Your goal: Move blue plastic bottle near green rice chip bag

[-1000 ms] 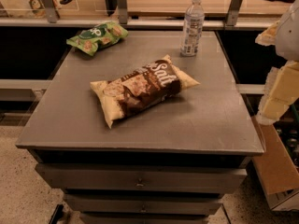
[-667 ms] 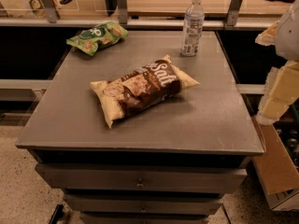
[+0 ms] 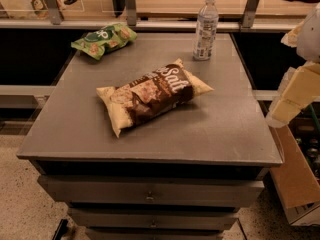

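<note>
The blue plastic bottle (image 3: 205,27) stands upright at the table's far right corner, white cap on top. The green rice chip bag (image 3: 103,39) lies flat at the far left corner, a good way left of the bottle. My gripper (image 3: 294,95) shows as pale cream parts at the right edge of the view, off the table's right side and nearer than the bottle. It touches neither the bottle nor the bag.
A larger brown-and-cream bag marked "Salt" (image 3: 152,94) lies in the middle of the grey table (image 3: 225,129), in front of the bottle and the green bag. A rail with metal posts (image 3: 250,6) runs behind the table. A cardboard box (image 3: 297,184) sits on the floor at right.
</note>
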Motion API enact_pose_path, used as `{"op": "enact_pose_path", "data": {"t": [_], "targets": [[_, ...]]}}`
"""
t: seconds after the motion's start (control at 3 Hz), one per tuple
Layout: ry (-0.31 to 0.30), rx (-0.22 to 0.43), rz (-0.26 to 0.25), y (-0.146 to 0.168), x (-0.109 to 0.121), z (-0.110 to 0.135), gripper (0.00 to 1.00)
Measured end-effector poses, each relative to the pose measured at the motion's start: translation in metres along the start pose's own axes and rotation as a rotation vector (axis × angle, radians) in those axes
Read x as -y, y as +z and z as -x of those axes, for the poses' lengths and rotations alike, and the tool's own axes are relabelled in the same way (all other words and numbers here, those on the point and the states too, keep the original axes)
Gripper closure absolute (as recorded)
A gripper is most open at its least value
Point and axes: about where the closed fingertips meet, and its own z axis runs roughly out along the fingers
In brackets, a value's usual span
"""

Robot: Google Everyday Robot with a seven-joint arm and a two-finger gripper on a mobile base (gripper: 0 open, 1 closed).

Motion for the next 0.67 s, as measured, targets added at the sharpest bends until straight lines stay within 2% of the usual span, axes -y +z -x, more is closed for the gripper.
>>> {"op": "enact_pose_path", "data": {"t": [0.33, 0.67], "targets": [[0.141, 0.054, -0.014, 0.006, 0.004, -0.008, 0.0], [0.315, 0.123, -0.041, 0.012, 0.003, -0.019, 0.0]]}}
